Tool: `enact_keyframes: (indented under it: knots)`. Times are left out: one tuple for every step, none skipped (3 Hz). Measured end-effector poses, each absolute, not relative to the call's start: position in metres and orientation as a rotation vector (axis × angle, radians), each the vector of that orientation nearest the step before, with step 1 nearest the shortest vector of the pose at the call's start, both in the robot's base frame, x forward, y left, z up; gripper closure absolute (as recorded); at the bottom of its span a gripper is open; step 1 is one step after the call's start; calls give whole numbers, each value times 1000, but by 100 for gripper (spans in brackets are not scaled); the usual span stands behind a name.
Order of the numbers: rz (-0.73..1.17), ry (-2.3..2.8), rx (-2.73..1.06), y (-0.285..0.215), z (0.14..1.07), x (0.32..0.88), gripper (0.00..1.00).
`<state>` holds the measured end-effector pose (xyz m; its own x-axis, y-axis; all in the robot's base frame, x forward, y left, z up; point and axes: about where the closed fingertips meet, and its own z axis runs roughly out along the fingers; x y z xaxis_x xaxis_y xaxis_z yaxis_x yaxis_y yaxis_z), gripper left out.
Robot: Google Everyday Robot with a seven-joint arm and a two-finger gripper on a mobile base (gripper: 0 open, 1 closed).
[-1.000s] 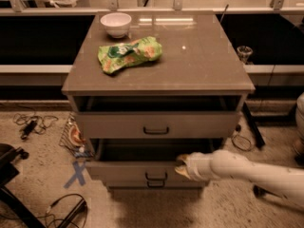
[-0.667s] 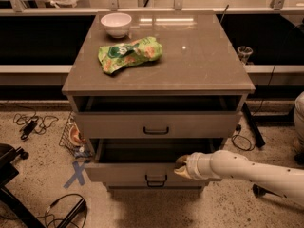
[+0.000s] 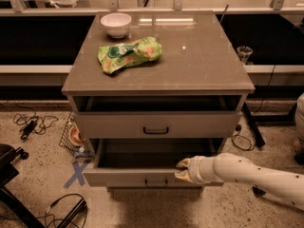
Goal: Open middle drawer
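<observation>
1. We note the middle drawer (image 3: 123,177) partly out of the cabinet (image 3: 204,56). Its front faces near, its long axis runs left-right, and its black handle (image 3: 156,183) sits at centre.
2. Gripper (image 3: 182,169) sits just right of that handle, clamped over the front's top edge. We judge the pull runs straight nearward.

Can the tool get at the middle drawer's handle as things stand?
Probably yes. The tool is at the top front edge of the middle drawer, just up and right of its handle, and nothing lies between them. That drawer is already pulled out.
</observation>
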<state>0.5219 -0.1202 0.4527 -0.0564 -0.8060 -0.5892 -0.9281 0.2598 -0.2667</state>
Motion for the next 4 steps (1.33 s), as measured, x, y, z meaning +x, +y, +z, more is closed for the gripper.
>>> enact_keyframes:
  knots:
    - [233,1906,-1562,-118,448,519,100]
    - [238,1971,-1562,-123,441,496,100]
    - [258,2006,-1564,-125,437,479,100]
    - [287,2066,-1573,-130,436,446,100]
